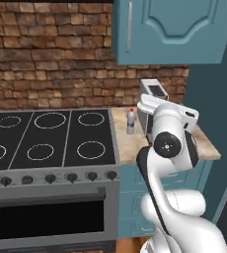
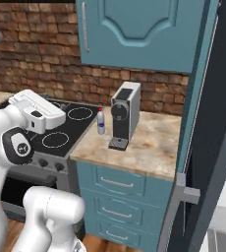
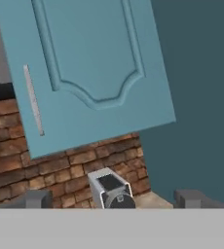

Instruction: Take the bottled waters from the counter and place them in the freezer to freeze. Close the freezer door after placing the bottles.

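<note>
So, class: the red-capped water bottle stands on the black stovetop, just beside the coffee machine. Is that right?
Not quite. The red-capped water bottle stands on the beige counter, not on the black stovetop; it is near the counter's stove-side edge. The rest holds: it is just beside the coffee machine. The right base view shows this most clearly.

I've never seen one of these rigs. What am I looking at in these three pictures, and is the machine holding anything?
It is a white robot arm on a mobile base in a rendered kitchen. Two pictures come from cameras on the base, behind the arm to its left and right. The third looks along the gripper, whose open fingers hold nothing; it faces a teal cabinet and the coffee machine. On the counter stand that coffee machine and a red-capped bottle, beside a black stovetop. The dark freezer stands at the counter's right.
</note>
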You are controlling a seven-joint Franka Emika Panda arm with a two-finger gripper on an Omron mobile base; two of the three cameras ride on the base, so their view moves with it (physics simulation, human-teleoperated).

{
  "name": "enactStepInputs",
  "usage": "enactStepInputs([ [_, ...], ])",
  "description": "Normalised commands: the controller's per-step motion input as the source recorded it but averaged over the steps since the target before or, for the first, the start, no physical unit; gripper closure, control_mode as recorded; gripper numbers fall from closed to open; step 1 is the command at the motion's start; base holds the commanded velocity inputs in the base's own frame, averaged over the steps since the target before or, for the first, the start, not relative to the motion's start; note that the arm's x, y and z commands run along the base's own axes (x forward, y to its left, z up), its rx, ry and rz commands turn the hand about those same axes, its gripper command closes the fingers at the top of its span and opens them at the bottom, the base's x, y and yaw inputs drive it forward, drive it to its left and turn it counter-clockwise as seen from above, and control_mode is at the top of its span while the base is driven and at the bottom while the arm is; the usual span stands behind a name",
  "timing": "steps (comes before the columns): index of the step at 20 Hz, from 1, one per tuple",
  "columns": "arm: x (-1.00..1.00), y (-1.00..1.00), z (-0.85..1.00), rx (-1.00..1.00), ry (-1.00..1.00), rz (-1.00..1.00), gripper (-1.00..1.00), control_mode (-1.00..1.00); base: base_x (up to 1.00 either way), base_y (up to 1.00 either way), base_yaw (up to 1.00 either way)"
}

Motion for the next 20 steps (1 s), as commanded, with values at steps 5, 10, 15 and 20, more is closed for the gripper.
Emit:
enactStepInputs([
  [5, 0.0, 0.0, 0.0, 0.0, 0.0, 0.0, -1.0, 1.0, 0.92, 0.04, -0.14],
  [10, 0.0, 0.0, 0.0, 0.0, 0.0, 0.0, -1.0, 1.0, 0.76, 0.5, -0.11],
  [15, 0.0, 0.0, 0.0, 0.0, 0.0, 0.0, -1.0, 1.0, 0.46, 0.5, -0.02],
  [20, 0.01, 0.96, -0.77, 0.01, 0.02, -0.1, -1.0, -1.0, 0.0, 0.0, 0.0],
])
